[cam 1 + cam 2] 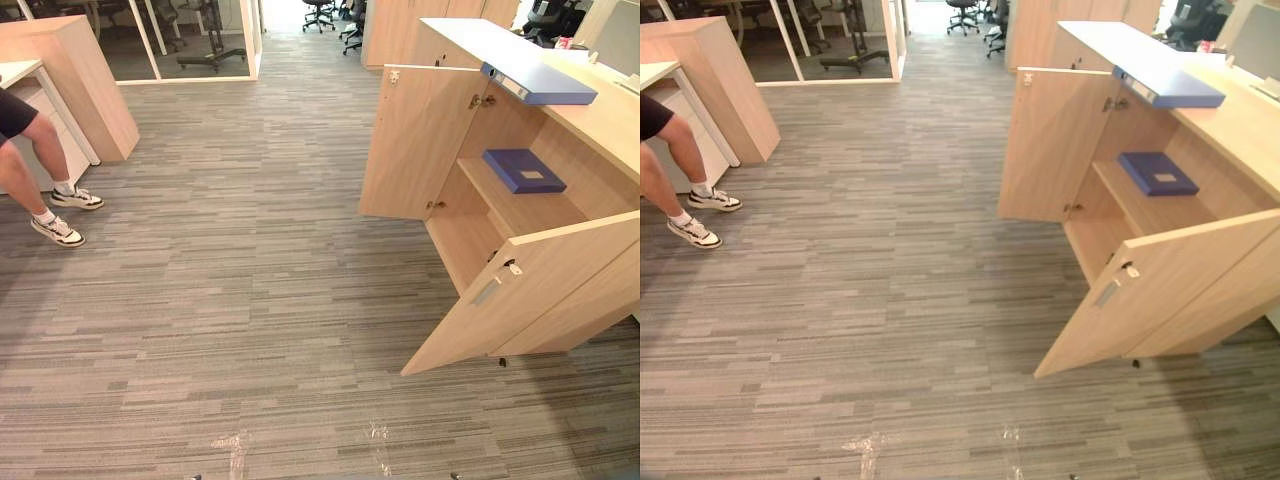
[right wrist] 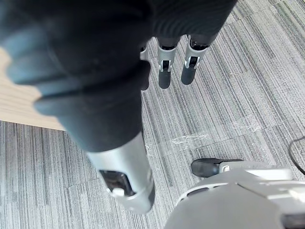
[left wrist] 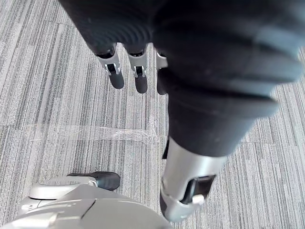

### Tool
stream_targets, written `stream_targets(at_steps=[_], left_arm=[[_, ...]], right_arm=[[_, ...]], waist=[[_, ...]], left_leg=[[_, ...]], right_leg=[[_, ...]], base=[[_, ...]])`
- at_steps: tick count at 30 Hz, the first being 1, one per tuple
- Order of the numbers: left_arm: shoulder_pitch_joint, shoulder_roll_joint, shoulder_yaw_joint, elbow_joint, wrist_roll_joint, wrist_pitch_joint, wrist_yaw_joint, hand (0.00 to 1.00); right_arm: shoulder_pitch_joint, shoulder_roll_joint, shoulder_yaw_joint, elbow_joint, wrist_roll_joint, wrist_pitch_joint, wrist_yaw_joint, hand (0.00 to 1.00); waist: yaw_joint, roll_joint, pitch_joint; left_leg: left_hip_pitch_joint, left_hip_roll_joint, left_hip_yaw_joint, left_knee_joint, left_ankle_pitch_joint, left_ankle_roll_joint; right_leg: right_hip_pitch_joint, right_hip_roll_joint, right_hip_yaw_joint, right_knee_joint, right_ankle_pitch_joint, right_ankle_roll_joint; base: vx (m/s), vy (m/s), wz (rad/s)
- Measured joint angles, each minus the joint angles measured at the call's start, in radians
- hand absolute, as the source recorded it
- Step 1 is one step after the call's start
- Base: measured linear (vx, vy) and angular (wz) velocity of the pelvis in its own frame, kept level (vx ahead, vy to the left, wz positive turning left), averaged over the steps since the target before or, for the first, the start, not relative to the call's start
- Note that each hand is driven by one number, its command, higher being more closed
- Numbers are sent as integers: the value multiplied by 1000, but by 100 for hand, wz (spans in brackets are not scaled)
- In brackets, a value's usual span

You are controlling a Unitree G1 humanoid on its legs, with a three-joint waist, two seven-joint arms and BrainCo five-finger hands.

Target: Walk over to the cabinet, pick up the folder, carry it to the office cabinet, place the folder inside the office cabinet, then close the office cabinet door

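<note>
A low wooden office cabinet stands at the right with both doors swung open: the far door and the near door, which juts out over the carpet. A blue folder lies flat on the shelf inside. A blue-and-white binder rests on the cabinet's top. My left hand hangs over the carpet with straight fingers and holds nothing. My right hand hangs the same way, also empty, beside a wooden panel.
A person's legs in white sneakers are at the left, by a white desk. A wooden counter stands at the far left. Glass partitions and office chairs lie beyond. Strips of clear tape mark the carpet near me.
</note>
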Motion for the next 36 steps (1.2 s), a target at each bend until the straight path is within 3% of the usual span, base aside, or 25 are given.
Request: stream_targets(at_steps=[6, 14, 22, 36], left_arm=[[-5, 3, 0, 0, -46, -6, -36, 0], [-10, 3, -4, -1, -44, -18, -36, 0], [-9, 6, -32, -23, 4, -52, 28, 0], [-21, 12, -42, -24, 3, -56, 29, 0]], right_arm=[[-19, 8, -29, 0, 1, -1, 1, 0], [-56, 17, -33, -2, 5, -9, 11, 0], [-59, 19, -33, -2, 34, -20, -5, 0], [-69, 25, -34, -2, 33, -21, -13, 0]], waist=[[0, 0, 11], [1, -1, 13], [1, -4, 28], [0, -13, 45]], left_leg=[[14, 0, 8, -17, 1, -3], [19, -1, 10, -19, 3, -5], [29, -4, 10, -36, 11, -7], [30, -5, 9, -41, 11, -6]], right_leg=[[5, -2, 0, -2, -4, 37], [7, -4, 0, -1, -3, 36], [13, -5, 0, -8, 3, 28], [13, -5, -1, -13, 3, 27]], base=[[22, 6, -3], [0, 0, 0], [0, 0, 0], [0, 0, 0]])
